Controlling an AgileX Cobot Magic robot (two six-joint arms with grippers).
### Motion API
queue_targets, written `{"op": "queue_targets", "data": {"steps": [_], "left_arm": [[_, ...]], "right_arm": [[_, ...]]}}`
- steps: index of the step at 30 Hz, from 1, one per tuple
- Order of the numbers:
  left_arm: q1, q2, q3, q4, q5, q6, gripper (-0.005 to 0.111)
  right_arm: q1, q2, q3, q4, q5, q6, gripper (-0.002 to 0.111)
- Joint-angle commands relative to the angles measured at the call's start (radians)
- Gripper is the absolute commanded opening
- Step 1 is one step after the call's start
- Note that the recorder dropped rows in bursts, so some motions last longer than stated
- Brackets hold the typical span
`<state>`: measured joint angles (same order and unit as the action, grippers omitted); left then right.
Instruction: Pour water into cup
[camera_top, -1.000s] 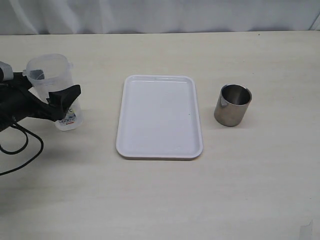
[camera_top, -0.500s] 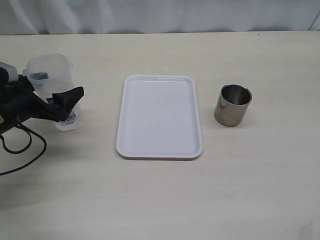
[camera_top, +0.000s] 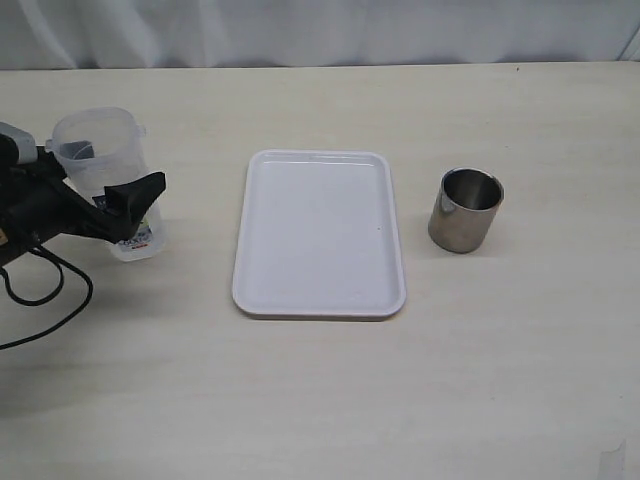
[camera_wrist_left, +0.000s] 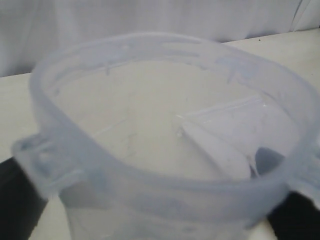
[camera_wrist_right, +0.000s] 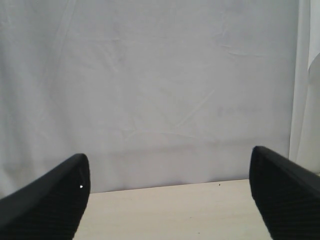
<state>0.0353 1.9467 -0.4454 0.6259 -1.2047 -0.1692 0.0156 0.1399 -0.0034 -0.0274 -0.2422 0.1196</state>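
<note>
On the desk (camera_top: 320, 400) I count 3 things: 1 translucent container (camera_top: 98, 150), 1 white tray (camera_top: 320, 235) and 1 cup (camera_top: 465, 210). The container stands upright at the left of the frame, the tray lies flat in the middle, and the steel cup stands upright at the right, near the tray's right edge but apart from it. The cup's opening faces up. I cannot make out the water in the container.

The left hand (camera_top: 100, 175) is wide open around the container, with 1 of its 2 black fingers (camera_top: 135, 195) on each side. I cannot tell if they touch its wall.

The right hand (camera_wrist_right: 169, 155) is seen only in its own wrist view. Its 2 fingers are far apart, with nothing between them.
</note>
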Motion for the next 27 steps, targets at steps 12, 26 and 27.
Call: {"op": "queue_targets", "data": {"steps": [12,26,27], "left_arm": [[-0.001,0.002,-0.037,0.011,-0.016,-0.019,0.100],[-0.001,0.002,-0.037,0.017,0.006,-0.048,0.100],[-0.001,0.002,-0.037,0.022,0.015,-0.048,0.100]], "right_arm": [[-0.002,0.003,0.003,-0.004,0.009,0.004,0.081],[-0.002,0.003,0.003,-0.004,0.011,0.004,0.081],[-0.002,0.003,0.003,-0.004,0.011,0.004,0.081]]}}
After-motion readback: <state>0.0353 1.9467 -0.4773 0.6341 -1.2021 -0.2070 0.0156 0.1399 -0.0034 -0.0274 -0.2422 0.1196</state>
